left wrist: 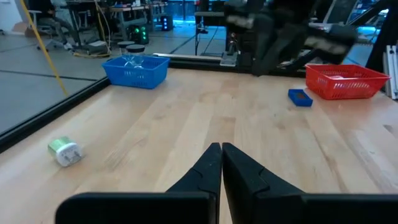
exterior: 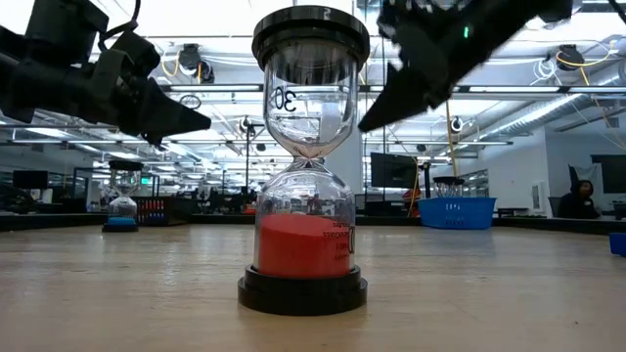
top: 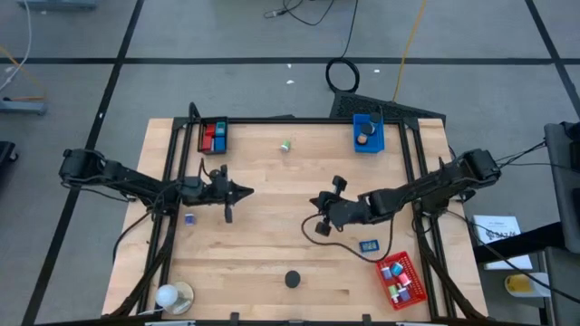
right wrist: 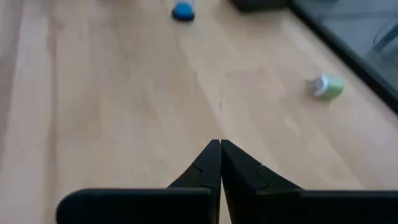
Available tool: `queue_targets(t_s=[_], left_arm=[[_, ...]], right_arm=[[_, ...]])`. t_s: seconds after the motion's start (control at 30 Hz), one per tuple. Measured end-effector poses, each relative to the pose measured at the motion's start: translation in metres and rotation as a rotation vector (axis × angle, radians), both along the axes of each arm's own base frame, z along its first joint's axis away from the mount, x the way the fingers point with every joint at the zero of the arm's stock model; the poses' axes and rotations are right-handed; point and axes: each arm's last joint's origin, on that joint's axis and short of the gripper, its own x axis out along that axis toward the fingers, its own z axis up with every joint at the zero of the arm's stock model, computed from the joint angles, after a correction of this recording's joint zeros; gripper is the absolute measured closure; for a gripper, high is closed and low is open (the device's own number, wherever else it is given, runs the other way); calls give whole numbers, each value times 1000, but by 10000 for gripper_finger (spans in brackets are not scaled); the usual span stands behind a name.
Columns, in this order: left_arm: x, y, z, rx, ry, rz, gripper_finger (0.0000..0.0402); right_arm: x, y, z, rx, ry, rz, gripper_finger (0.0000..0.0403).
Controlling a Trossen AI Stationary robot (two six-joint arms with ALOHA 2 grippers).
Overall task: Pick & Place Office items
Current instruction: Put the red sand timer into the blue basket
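A: Start with the biggest things. Table?

B: Wooden table [top: 272,244], both arms over its middle band. Left gripper [top: 246,191] points toward centre from the left side; right gripper [top: 314,201] faces it from the right, well apart from it.

A: Finger state?

B: Both sets are pressed together, tips meeting, with nothing between them. The left wrist view shows the left pair [left wrist: 221,163] closed over bare wood, and the right wrist view shows the same for the right pair [right wrist: 220,158].

A: Trays?

B: Red tray [top: 414,269] at the near right corner, several small coloured office items [top: 397,277] inside. Blue tray [top: 374,142] at the far right holds a small round brownish piece. Black tray [top: 201,136] at the far left holds red and blue pieces.

A: Anything else standing?

B: Hourglass [exterior: 304,166] close to the low camera, red sand in the lower bulb. Round white and tan object [top: 173,296] at the near left corner.

A: Loose items on the wood?

B: Green-and-white piece [top: 286,144] between the black and blue trays. Flat blue piece [top: 369,245] just beside the red tray. Small blue piece [top: 189,218] near the left arm.
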Motion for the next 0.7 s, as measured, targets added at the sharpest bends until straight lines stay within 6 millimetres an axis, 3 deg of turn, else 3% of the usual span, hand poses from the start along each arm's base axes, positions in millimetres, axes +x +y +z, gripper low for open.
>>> queue_targets(t_s=[0.1, 0.2, 0.4, 0.53, 0.7], left_arm=[[0, 0, 0, 0, 2, -1, 380], [0, 0, 0, 0, 4, 2, 380], [0, 0, -1, 1, 13, 6, 380], [0, 0, -2, 1, 17, 8, 380], [0, 0, -3, 3, 28, 17, 380]], right_arm=[[5, 19, 21, 21, 57, 20, 399], [9, 42, 32, 59, 69, 147, 395], [15, 91, 61, 188, -119, 445, 364], [17, 113, 53, 143, -7, 488, 304], [38, 130, 33, 162, 117, 483, 197]])
